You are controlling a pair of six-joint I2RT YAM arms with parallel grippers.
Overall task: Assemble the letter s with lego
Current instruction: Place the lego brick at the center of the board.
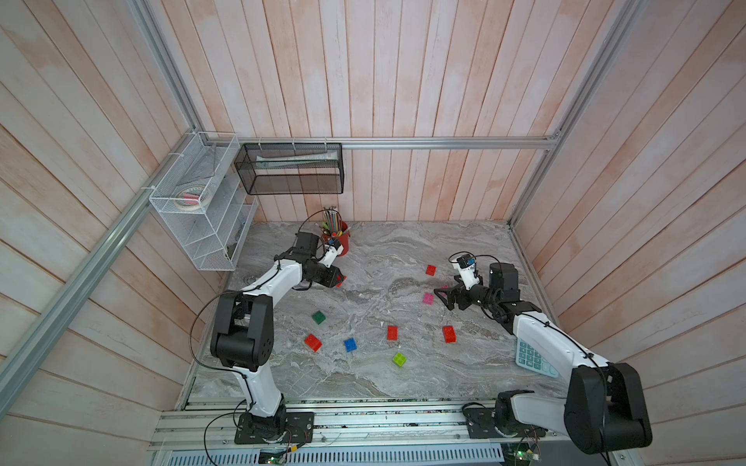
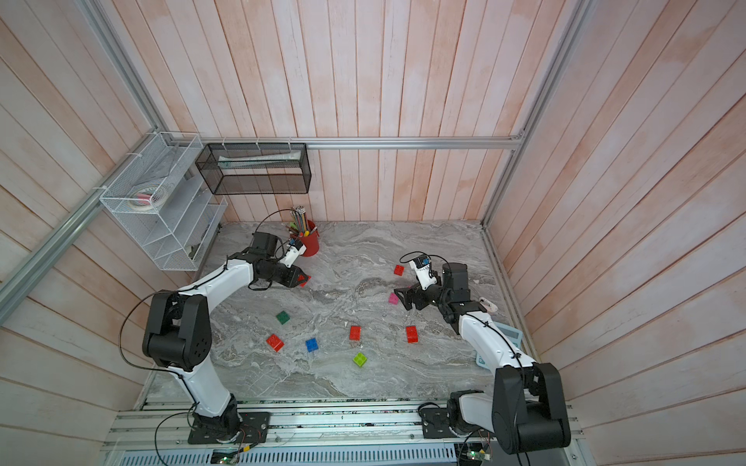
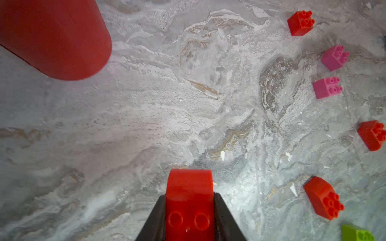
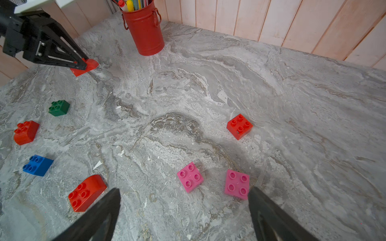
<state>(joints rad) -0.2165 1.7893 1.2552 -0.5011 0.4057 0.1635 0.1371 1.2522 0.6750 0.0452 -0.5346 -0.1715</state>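
Observation:
My left gripper [image 1: 341, 279] [image 3: 190, 196] is shut on a red curved lego brick [image 3: 189, 183] [image 4: 88, 66], low over the marble table near the pencil cup. My right gripper [image 1: 442, 299] [image 4: 183, 192] stands open just above two pink bricks [image 4: 190, 177] [image 4: 237, 184], gripping nothing. Loose lego lies across the table: several red bricks [image 1: 430, 270] [image 1: 392, 333] [image 1: 449, 334] [image 1: 313, 342], a dark green one [image 1: 318, 317], a blue one [image 1: 350, 344] and a lime green one [image 1: 399, 358].
A red pencil cup [image 1: 341, 240] stands at the back beside the left arm. A teal calculator [image 1: 533, 359] lies partly under the right arm. A white wire rack [image 1: 202, 201] and a black mesh basket [image 1: 290, 169] hang on the walls.

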